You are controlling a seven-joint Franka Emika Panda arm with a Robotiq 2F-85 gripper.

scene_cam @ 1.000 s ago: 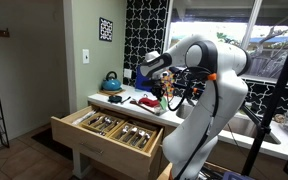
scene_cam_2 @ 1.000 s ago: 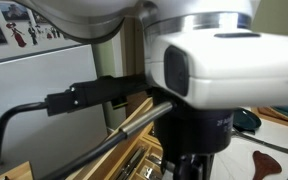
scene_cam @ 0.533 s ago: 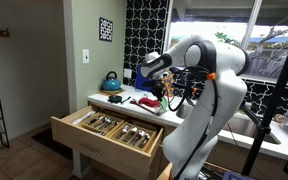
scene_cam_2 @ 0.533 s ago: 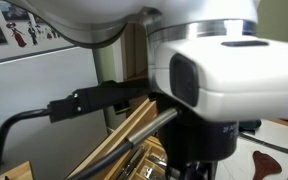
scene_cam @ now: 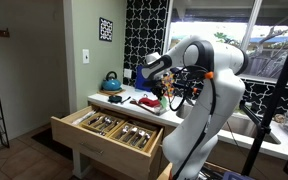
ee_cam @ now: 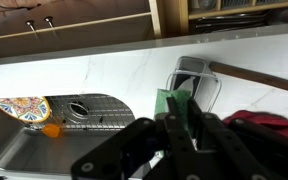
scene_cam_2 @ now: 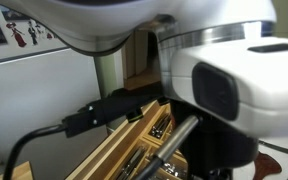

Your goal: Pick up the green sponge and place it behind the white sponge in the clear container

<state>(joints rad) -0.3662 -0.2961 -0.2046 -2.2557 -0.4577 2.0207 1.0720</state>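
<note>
— Checked the gripper (ee_cam: 181, 122): apart or together?
— Together, clamped on the green sponge (ee_cam: 171, 102), just in front of the clear container (ee_cam: 206, 88).
— Saw more farther left?
— Saw a sink (ee_cam: 24, 140), with a patterned plate (ee_cam: 19, 106) inside.

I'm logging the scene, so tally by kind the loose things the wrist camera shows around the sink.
Green sponge: 1
Clear container: 1
Patterned plate: 1
Wire sink rack: 1
Small orange item: 1
Red item: 1
Brown stick-like handle: 1
Total: 7
</note>
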